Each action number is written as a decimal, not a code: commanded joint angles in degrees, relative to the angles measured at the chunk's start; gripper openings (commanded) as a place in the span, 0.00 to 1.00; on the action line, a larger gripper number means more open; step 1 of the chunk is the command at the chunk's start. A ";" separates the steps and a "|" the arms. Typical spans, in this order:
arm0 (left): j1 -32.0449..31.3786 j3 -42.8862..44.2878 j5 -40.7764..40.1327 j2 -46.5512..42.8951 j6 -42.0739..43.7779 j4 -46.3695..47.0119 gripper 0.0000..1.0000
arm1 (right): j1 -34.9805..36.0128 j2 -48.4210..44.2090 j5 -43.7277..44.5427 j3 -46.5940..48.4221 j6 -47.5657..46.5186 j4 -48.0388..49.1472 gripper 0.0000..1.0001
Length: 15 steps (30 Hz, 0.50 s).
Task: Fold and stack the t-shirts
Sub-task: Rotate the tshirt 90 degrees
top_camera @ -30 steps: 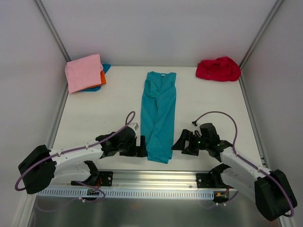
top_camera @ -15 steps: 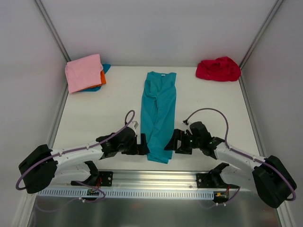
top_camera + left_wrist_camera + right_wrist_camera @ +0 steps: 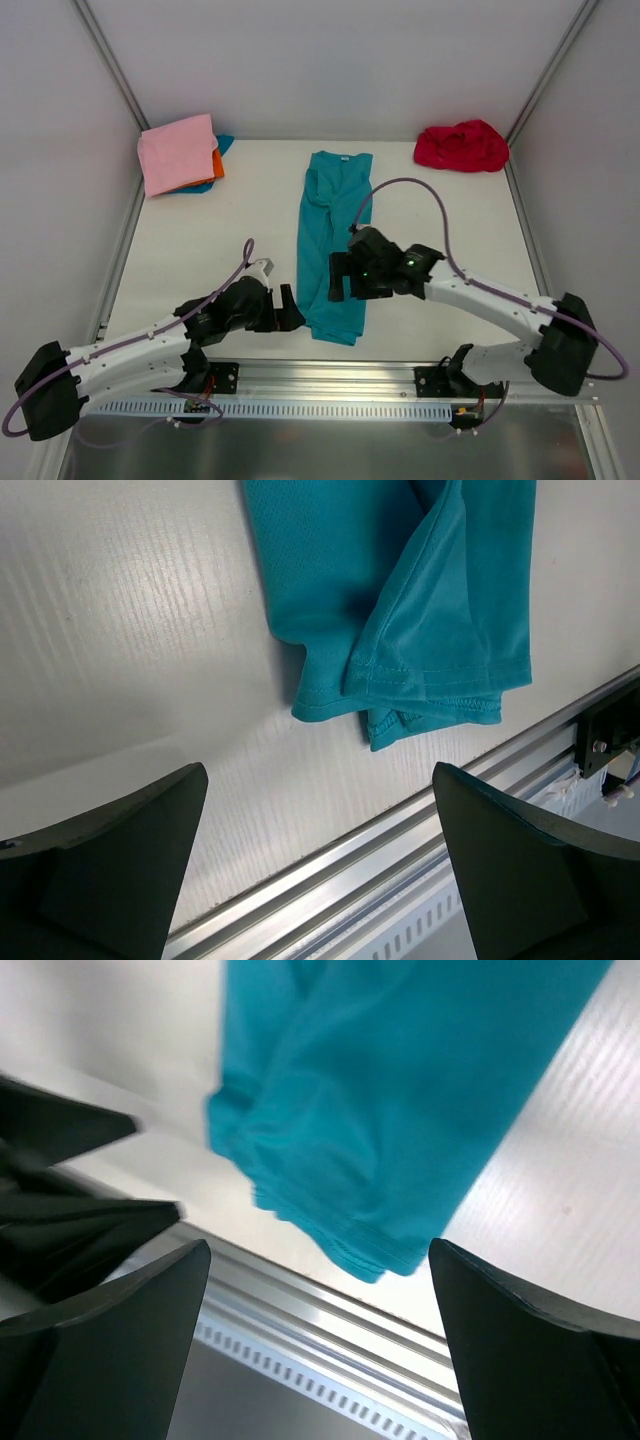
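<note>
So the teal t-shirt (image 3: 335, 250) is laid out as a long narrow strip down the middle of the table (image 3: 440, 220), running 12 to 6 o'clock in the overhead view. The collar end with the small white neck label (image 3: 345, 157) is at 12, and the hem is at 6, just short of the metal rail (image 3: 330, 375) along the near edge. The sides look folded in. In the left wrist shot you can see a couple of stitched layers stacked at the hem corner.

The left gripper (image 3: 290, 308) sits low at about 7 o'clock, just beside the hem's left corner. Its jaws are spread wide, with nothing in them but bare table and that corner ahead.

The right gripper (image 3: 338, 280) reaches in from 4 o'clock and hangs over the lower part of the shirt. Its fingers are wide apart too, with nothing pinched. Its wrist view is blurry, so I honestly can't say if the tips are touching the cloth or just above it.

Other shirts:
- The pink shirt (image 3: 178, 152) lies folded at 10 o'clock.
- Orange (image 3: 217, 163) and blue (image 3: 222, 145) edges poke out from under the pink one.
- The red one (image 3: 461, 146) is a crumpled heap at 2 o'clock, well apart from everything.
</note>
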 commanded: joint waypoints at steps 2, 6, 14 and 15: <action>0.24 2.31 -1.98 -4.06 -0.28 -4.93 0.99 | 8.94 13.83 17.17 11.25 3.09 -16.43 0.97; -0.82 4.86 -3.73 -7.75 -0.01 -9.84 0.99 | 12.48 22.90 21.67 18.65 5.99 -21.11 0.97; -4.60 11.01 -12.52 -11.62 4.99 -17.33 0.99 | 14.06 32.22 24.40 29.81 7.66 -24.98 0.97; -4.77 12.06 -13.40 -11.71 6.04 -18.20 0.99 | 14.33 32.75 24.48 30.61 7.75 -25.33 0.97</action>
